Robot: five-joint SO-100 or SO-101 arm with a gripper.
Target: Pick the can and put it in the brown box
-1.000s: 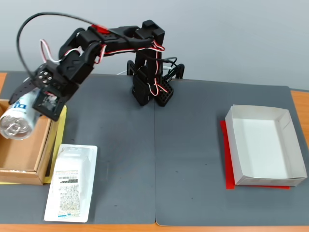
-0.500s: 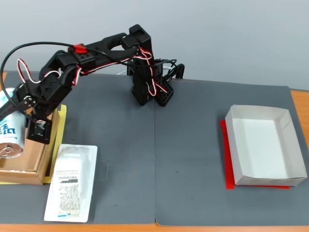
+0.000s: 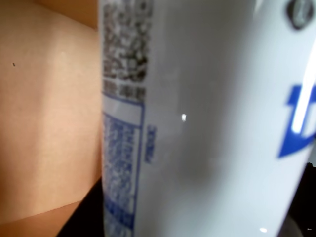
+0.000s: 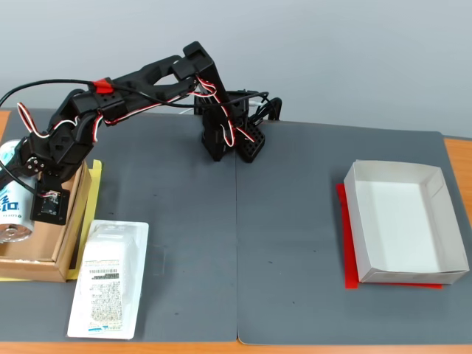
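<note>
1. In the fixed view the black arm (image 4: 140, 81) stretches from its base at about 12 o'clock on the grey mat (image 4: 280, 221) out toward 9 o'clock, ending at the far left edge of the picture
2. There the gripper (image 4: 26, 193) is clamped on the can (image 4: 12, 210), which lies tilted with its silver end toward 6 o'clock, low inside the brown box (image 4: 44, 258); whether the can touches the box floor I cannot tell
3. The brown box sits at the left edge of the mat on a yellow sheet (image 4: 87, 236), and the flat white plastic package (image 4: 109, 280) with its barcode label lies just beside it at about 7 o'clock on the mat
4. Well apart, at 3 o'clock, the white paper box (image 4: 435, 221) stands open on a red sheet (image 4: 344, 221)
5. In the wrist view the can (image 3: 207, 123) fills most of the picture, running from 12 to 6 o'clock, white with blue print and a blurred code patch near 11 o'clock
6. Plain brown cardboard (image 3: 49, 123) of the box lies behind it at 9 o'clock; the fingers themselves cannot be made out here
</note>
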